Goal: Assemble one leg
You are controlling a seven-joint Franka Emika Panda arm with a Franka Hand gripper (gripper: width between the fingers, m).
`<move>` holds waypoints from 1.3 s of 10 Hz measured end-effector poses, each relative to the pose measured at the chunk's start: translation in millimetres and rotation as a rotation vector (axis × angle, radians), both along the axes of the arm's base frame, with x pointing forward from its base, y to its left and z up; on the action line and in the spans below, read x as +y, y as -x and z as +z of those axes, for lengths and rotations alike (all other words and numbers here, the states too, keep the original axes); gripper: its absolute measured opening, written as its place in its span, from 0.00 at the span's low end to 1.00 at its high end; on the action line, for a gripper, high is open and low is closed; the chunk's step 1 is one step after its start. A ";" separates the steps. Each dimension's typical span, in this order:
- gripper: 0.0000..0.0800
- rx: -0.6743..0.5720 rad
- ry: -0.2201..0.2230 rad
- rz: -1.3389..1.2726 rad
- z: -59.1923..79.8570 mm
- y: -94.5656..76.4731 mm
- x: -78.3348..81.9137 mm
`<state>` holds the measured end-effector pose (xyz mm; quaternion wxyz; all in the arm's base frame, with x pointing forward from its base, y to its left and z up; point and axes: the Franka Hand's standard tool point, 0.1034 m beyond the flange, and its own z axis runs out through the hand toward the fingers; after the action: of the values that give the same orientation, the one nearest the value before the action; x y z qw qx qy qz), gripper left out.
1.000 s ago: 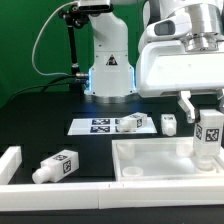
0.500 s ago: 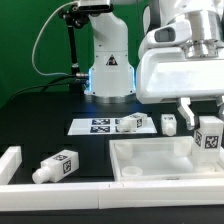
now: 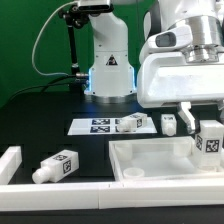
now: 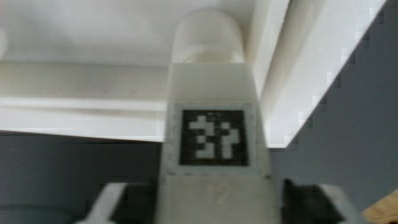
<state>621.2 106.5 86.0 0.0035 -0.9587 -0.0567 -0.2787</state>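
Observation:
My gripper is opening around a white leg with a black-and-white tag that stands upright at the exterior view's right. The leg stands in the front right corner of the large square white tray-like part. In the wrist view this leg fills the middle, its tag facing the camera, with my fingers on both sides of it. Its far end points at the tray's corner. Other legs lie on the table: one at the front left, one on the marker board, one beside it.
The marker board lies in the middle of the black table. A long white bar runs along the front and left edges. The robot base stands behind the marker board.
My gripper has moved with the leg a little downward and tilted it slightly. The tray-like part has shifted slightly left; the other legs have not moved.

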 end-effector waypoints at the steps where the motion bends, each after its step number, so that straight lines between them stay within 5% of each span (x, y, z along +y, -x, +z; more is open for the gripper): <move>1: 0.66 0.009 0.000 0.000 -1.1 0.7 0.1; 2: 0.78 0.047 0.000 -0.001 -2.1 1.1 0.2; 3: 0.80 0.107 -0.004 -0.014 -3.2 0.8 -2.9; 6: 0.81 0.427 -0.025 -0.054 9.1 -11.0 3.8; 9: 0.81 0.635 -0.017 -0.069 3.5 -10.4 -0.3; 12: 0.81 0.623 -0.023 -0.098 0.0 -13.2 -1.8; 13: 0.64 0.624 -0.033 -0.133 -0.2 -13.1 -1.6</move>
<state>634.4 104.9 85.8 0.0179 -0.9993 0.0142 0.0284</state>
